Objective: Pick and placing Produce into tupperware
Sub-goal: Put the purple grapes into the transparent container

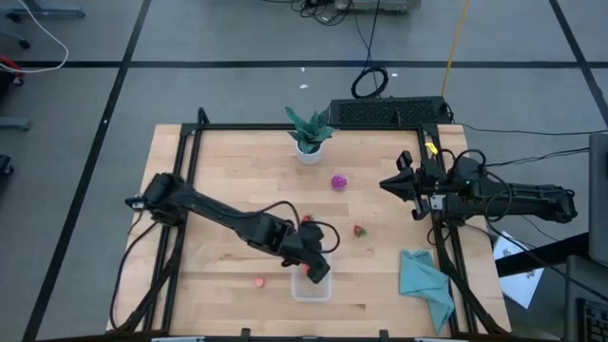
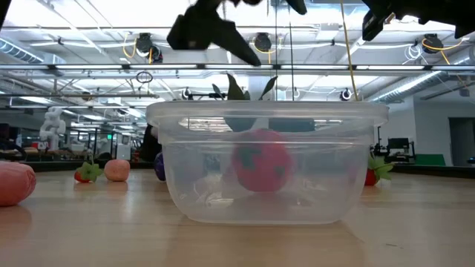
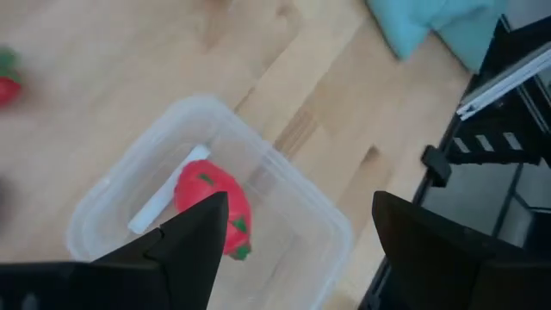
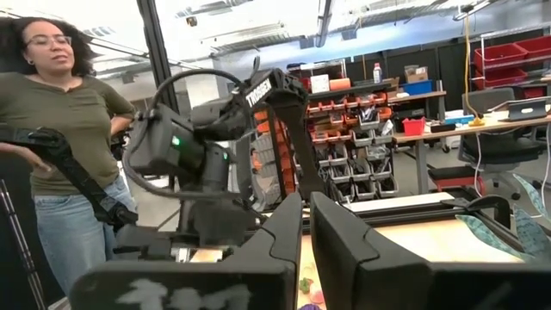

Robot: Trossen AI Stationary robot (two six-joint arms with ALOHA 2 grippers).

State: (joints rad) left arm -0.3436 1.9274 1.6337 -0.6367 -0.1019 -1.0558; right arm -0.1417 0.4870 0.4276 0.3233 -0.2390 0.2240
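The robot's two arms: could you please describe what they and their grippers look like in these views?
Both arms are dark, nearly black, built of jointed segments with black cables looping alongside. The left gripper ends in two flat, wedge-shaped black fingers. The right gripper has similar dark, blocky fingers with scuffed, greyish surfaces. The left arm's body carries a small green light and white lettering.

White "TROSSEN" lettering on left arm point(image 4: 258, 103); no other legible text.
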